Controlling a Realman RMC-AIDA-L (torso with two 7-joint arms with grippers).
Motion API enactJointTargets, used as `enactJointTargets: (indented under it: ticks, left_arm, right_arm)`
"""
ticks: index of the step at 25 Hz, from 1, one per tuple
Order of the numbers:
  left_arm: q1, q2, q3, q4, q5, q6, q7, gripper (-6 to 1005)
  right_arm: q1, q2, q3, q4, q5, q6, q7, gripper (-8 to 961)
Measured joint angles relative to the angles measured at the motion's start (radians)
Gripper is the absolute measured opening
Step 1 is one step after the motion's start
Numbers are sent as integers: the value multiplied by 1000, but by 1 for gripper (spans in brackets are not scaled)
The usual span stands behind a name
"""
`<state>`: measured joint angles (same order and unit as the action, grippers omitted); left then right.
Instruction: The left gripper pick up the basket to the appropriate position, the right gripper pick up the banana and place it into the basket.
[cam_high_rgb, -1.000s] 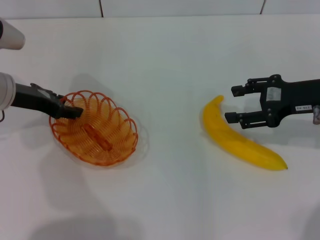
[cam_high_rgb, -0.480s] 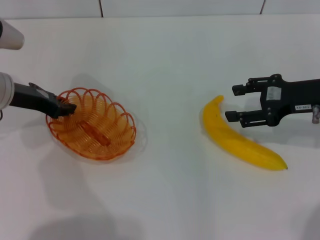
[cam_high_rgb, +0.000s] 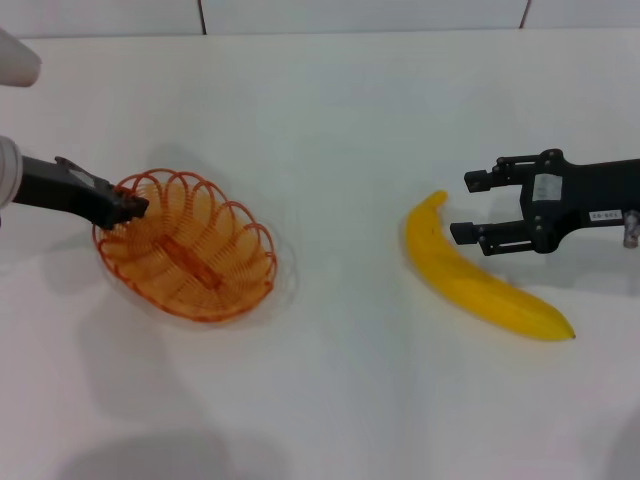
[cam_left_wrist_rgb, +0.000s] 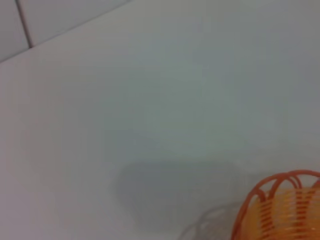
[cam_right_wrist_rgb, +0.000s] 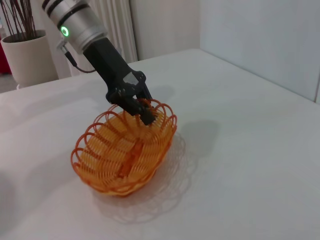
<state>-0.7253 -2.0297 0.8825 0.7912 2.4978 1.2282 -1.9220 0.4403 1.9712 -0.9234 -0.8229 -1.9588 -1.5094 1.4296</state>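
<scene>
Your right end effector (cam_high_rgb: 478, 206), fingers apart, sits just right of the banana (cam_high_rgb: 478, 282), which runs diagonally; left end effector (cam_high_rgb: 128, 208) clamps the basket (cam_high_rgb: 190, 262) rim.

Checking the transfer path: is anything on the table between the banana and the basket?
Nothing visible. Bare white table lies between the banana and the basket. The left claw grips the basket's rim; the open right claw hovers beside the banana.

A beige ceramic plant pot (cam_right_wrist_rgb: 27, 57) holding dark bare twigs (cam_right_wrist_rgb: 20, 20) is standing beyond the white bench (cam_right_wrist_rgb: 240, 150), at ten o'clock.
</scene>
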Motion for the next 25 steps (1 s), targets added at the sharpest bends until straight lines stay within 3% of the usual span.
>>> enactJointTargets:
  ticks: [11, 25]
  left_arm:
    - [34, -1, -3, 125, -96, 155, -15, 101]
    - [84, -5, -12, 102, -278, 83, -32, 86]
  right_arm:
    - [1, 0, 0, -1, 0, 1, 0, 758]
    - [35, 1, 0, -6, -71, -1, 34, 758]
